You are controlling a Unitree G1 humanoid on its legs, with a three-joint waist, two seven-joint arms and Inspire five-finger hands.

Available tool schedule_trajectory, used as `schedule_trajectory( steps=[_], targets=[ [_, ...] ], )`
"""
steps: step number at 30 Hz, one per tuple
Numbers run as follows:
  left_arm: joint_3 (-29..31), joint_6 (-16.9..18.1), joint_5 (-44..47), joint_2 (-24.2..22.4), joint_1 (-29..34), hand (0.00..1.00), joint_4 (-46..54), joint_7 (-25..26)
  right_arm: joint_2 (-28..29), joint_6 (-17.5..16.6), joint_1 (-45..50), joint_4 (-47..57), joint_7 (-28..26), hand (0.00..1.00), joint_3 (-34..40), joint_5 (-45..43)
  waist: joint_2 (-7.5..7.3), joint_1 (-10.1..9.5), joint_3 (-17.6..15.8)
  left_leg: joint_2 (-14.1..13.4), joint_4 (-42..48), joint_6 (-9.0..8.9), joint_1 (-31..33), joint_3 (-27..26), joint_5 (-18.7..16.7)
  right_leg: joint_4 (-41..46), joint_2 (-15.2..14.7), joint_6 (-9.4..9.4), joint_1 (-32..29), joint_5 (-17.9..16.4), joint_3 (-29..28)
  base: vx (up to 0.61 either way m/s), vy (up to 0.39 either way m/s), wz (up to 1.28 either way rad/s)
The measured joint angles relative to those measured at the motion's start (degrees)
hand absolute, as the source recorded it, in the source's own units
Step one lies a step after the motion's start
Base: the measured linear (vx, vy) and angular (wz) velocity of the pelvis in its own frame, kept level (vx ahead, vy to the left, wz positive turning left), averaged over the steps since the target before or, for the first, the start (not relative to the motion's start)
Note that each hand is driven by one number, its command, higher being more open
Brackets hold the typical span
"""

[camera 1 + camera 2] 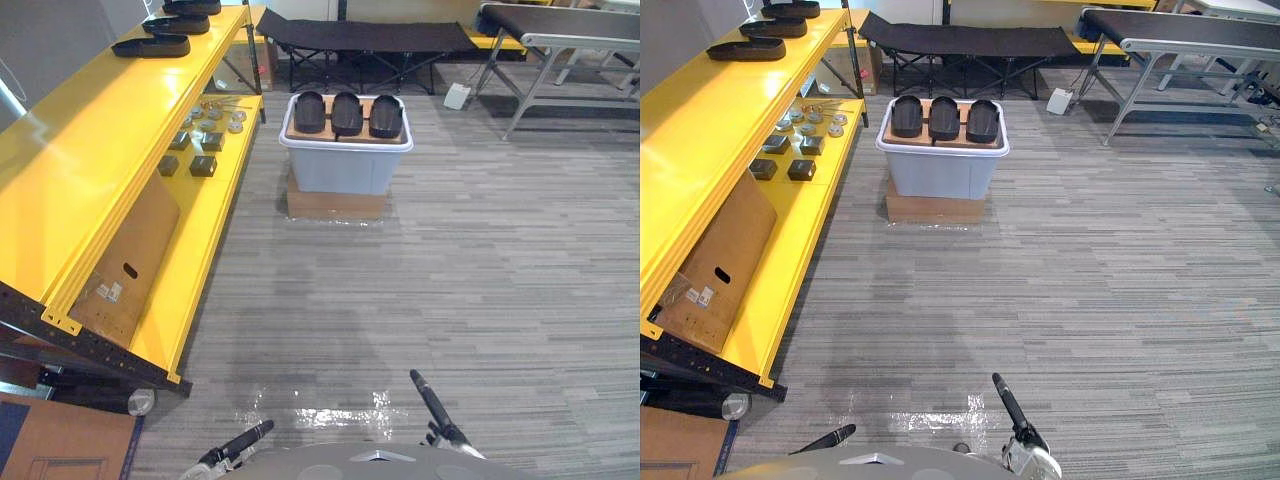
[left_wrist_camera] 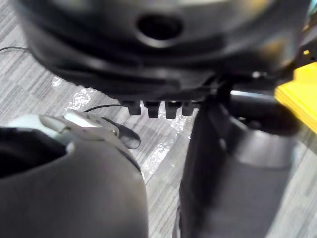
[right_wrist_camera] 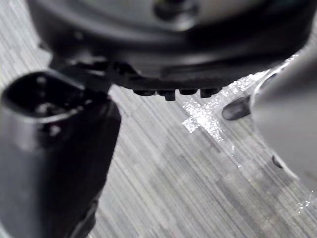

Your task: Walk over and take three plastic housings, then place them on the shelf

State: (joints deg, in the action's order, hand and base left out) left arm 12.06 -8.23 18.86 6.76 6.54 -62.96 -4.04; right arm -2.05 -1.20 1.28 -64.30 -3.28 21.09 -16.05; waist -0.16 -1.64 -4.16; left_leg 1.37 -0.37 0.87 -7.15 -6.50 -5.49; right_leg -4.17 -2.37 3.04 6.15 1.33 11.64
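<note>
Three housings [image 1: 346, 113] lie side by side on top of the grey bin [image 1: 345, 168], which sits on one cardboard box [image 1: 336, 205]. Left of the bin stands the yellow shelf [image 1: 80, 180], with three further housings [image 1: 176, 24] on its top level and four small black boxes [image 1: 203, 166] on the lower. Well apart from the bin, the left robot hand [image 1: 240, 442] and right robot hand [image 1: 432, 400] hang with fingers straight, holding nothing.

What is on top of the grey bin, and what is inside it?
Three black plastic housings lie side by side on a brown board laid over the bin. The board covers the opening, so the bin's inside cannot be seen.
</note>
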Motion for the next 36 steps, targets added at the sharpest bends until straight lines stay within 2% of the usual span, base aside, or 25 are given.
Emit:
schedule_trajectory(
  steps=[5,8,13,15,17,18,21,26,31,36],
  targets=[
    [-8.63,2.02,-0.99,0.81,-3.01,1.00,11.06,0.51,-3.10,-0.91,-4.93,7.22,-1.45,1.00,-8.31,-0.49,-0.09,0.03,-0.05,0.39,-1.04,0.29,1.99,0.67,1.35,0.10,-0.38,-0.22,-2.18,0.29,0.97,-0.07,-0.012,0.08],
    [-9.44,2.06,1.91,0.77,-6.12,1.00,14.74,0.25,-4.76,-0.99,-8.38,10.06,-1.47,1.00,-9.95,-2.06,-0.15,0.07,-0.09,0.44,-1.52,0.58,1.71,0.72,1.65,0.08,-0.38,-0.23,-2.06,0.39,1.03,0.00,0.000,0.00],
    [-9.37,1.74,4.03,0.82,-8.27,1.00,14.93,0.98,-5.69,-0.86,-10.33,10.68,-1.54,1.00,-9.84,-4.78,-0.18,0.36,-0.12,0.57,-1.71,0.18,1.58,0.70,1.41,-0.05,-0.48,-0.22,-2.12,0.39,1.24,0.03,0.009,0.00],
    [-9.32,1.67,4.01,0.83,-8.19,1.00,12.99,1.37,-6.27,1.41,-10.27,8.96,-2.76,1.00,-9.52,-4.62,-0.17,0.37,-0.12,0.60,-1.09,-0.77,1.56,0.68,0.81,-0.04,-0.63,-0.19,-1.77,0.39,1.92,0.05,0.017,0.06],
    [-9.32,1.66,4.01,0.80,-8.16,1.00,11.57,1.60,-6.23,1.79,-10.01,7.43,-2.76,1.00,-9.12,-4.29,-0.17,0.34,-0.13,0.59,-0.49,-1.36,1.46,0.67,0.44,0.01,-0.70,-0.18,-1.38,0.38,2.25,0.03,0.011,0.06],
    [-9.19,1.69,4.01,0.74,-7.42,1.00,9.83,2.22,-6.03,2.09,-9.37,5.46,-2.67,1.00,-8.48,-2.71,-0.01,0.30,-0.23,0.57,0.35,-2.16,1.08,0.63,-0.07,0.17,-0.83,-0.11,-0.59,0.34,2.40,0.02,0.009,0.03],
    [-8.37,1.74,4.01,0.37,-5.80,1.00,7.45,3.36,-5.35,2.16,-7.77,4.20,-1.83,1.00,-5.92,-2.43,0.41,0.32,-0.37,0.69,1.15,-2.63,0.67,0.58,-0.43,0.65,-1.13,0.54,0.04,-0.10,2.45,0.01,0.004,0.02],
    [-6.42,1.78,3.97,-0.40,-3.32,1.00,4.00,3.83,-3.95,2.15,-4.37,3.60,0.06,1.00,-2.05,-2.42,1.00,0.38,-0.61,0.64,2.23,-2.61,0.56,0.37,-0.59,2.12,-1.37,1.14,0.05,-0.54,2.47,-0.03,-0.005,0.02],
    [-4.12,2.05,3.85,-1.68,-0.99,1.00,3.85,2.34,-2.63,1.96,-2.24,3.14,1.08,1.00,-1.32,-2.43,0.98,0.35,-0.59,0.68,2.24,-1.93,0.34,-0.19,-1.00,2.23,-1.38,0.77,0.02,-0.76,2.09,-0.08,-0.016,-0.05],
    [-2.30,3.08,3.69,-2.48,0.24,1.00,3.83,1.70,-1.73,1.95,-1.02,1.84,1.14,1.00,-1.43,-2.21,1.20,0.35,-0.40,0.77,1.76,0.24,-0.18,-1.10,-0.50,2.55,-1.36,0.18,-0.05,-1.11,1.87,-0.13,-0.018,-0.07]
  ],
)
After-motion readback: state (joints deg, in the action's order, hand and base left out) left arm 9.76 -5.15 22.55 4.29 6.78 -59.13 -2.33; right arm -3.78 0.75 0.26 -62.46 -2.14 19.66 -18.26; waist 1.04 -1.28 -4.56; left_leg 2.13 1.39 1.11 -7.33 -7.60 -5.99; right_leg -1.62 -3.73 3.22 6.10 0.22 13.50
